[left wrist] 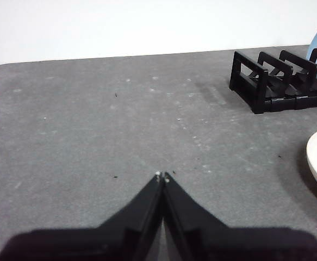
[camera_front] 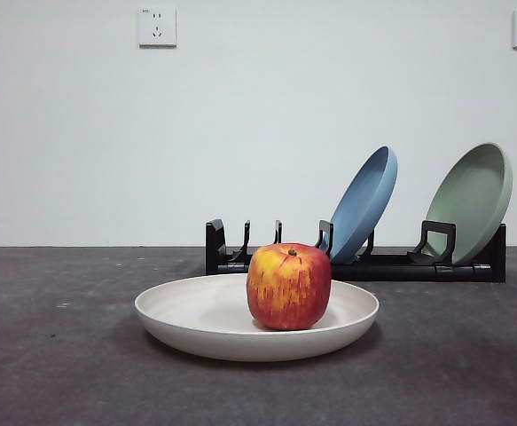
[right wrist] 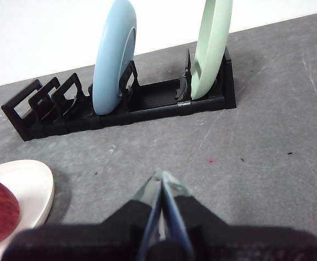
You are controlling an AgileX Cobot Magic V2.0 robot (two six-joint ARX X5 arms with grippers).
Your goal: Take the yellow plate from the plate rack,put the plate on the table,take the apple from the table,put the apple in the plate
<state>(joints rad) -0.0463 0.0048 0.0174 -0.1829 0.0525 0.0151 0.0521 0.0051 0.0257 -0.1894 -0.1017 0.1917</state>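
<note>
The table was a dark grey, mottled surface running back to a white wall with two sockets high on it. Toward the back of the table stood the plate rack, long, low and black; a blue plate leaned in a middle slot and a sage-green plate leaned in the end slot, while the other slots at the opposite end held nothing. In front of the rack, apart from it, the yellow plate lay flat on the table, pale cream in look. The apple sat upright inside the plate, near its middle, red with yellow streaks and its stem dimple on top. The left gripper hung over bare table beside the plate, its jaws pressed together on nothing. The right gripper was likewise closed and empty, on the rack's near side beside the plate.
</note>
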